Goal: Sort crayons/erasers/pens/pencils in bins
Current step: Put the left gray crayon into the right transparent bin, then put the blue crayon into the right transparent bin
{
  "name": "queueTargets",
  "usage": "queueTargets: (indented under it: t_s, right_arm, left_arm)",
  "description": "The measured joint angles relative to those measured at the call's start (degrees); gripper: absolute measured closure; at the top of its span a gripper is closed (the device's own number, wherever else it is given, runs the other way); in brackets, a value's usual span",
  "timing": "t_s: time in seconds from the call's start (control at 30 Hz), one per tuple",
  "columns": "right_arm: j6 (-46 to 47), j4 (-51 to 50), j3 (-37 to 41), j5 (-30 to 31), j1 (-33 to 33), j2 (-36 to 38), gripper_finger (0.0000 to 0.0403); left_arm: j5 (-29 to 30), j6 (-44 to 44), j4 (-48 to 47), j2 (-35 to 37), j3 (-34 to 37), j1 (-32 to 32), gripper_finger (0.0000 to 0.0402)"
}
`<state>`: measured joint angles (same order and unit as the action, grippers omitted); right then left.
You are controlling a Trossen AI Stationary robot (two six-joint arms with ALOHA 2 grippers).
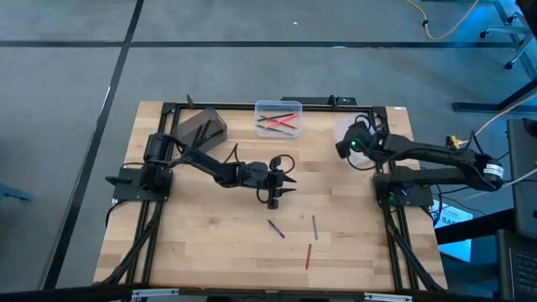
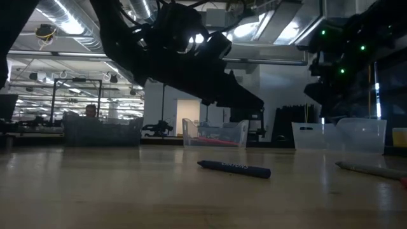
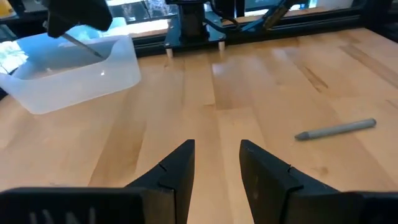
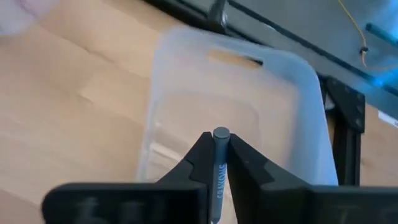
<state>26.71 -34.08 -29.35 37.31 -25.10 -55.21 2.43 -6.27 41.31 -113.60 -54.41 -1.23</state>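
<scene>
The right gripper [image 4: 221, 163] has a grey crayon [image 4: 219, 168] pinched between its fingers, end-on to its wrist camera, and it's still moving over the whitish bin [image 4: 292, 81] at the table's far right corner. Using that bin as the anchor: the clear bin [image 1: 278, 117] with red and pink sticks sits just beside it along the back edge, and the dark grey bin [image 1: 200, 127] is further along the same edge. The left gripper [image 3: 216, 165] hovers over bare wood well toward the table's middle, fingers a narrow gap apart and holding nothing. Three loose ones lie out front of the whitish bin: a dark blue crayon [image 1: 276, 228], a grey pencil [image 1: 315, 226] and a red stick [image 1: 308, 256]. My worry is the drop: the crayon looks gripped near one end, so if it lets go off-centre it could tip, clip the rim and roll onto the table.
</scene>
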Motion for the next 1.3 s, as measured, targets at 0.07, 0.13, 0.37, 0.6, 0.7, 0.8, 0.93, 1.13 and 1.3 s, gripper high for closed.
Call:
queueTargets:
  t_s: [0.07,0.13,0.37,0.6,0.7,0.8,0.93,1.13,1.3]
  right_arm:
    - [0.0,0.2,0.9,0.0,-0.7,-0.5,0.0365]
    - [-0.5,1.4,1.6,-0.3,-1.3,-0.8,0.0363]
    - [-3.0,4.1,2.1,-3.1,-2.1,-0.7,0.0358]
    - [-3.2,4.1,2.1,-2.3,-2.2,-0.7,0.0333]
    - [-4.4,4.2,2.1,-0.5,-2.2,-0.7,0.0311]
    - [-5.9,5.1,2.1,0.2,-1.9,-0.1,0.0283]
    - [-9.1,8.3,2.1,0.1,0.1,1.5,0.0247]
    - [-14.0,15.4,2.1,-1.6,5.4,5.5,0.0227]
    - [-17.5,20.8,2.1,-4.3,10.4,9.3,0.0235]
  left_arm:
    - [0.0,-0.4,-0.9,0.2,0.0,-0.4,0.0282]
    - [0.0,-1.1,-1.4,0.2,0.0,-0.8,0.0282]
    - [-0.2,-3.3,-1.9,0.2,0.0,-2.3,0.0282]
    - [-0.2,-4.8,-2.5,0.3,0.0,-2.5,0.0282]
    - [-0.6,-4.8,-3.2,0.3,0.0,-2.6,0.0282]
    - [-3.1,-4.8,-4.1,0.3,0.0,-2.6,0.0282]
    - [-5.1,-4.8,-6.3,0.3,0.0,-2.9,0.0282]
    - [-6.7,-4.9,-6.8,0.3,0.0,-4.6,0.0259]
    - [-6.7,-6.3,-7.0,0.3,0.0,-5.9,0.0236]
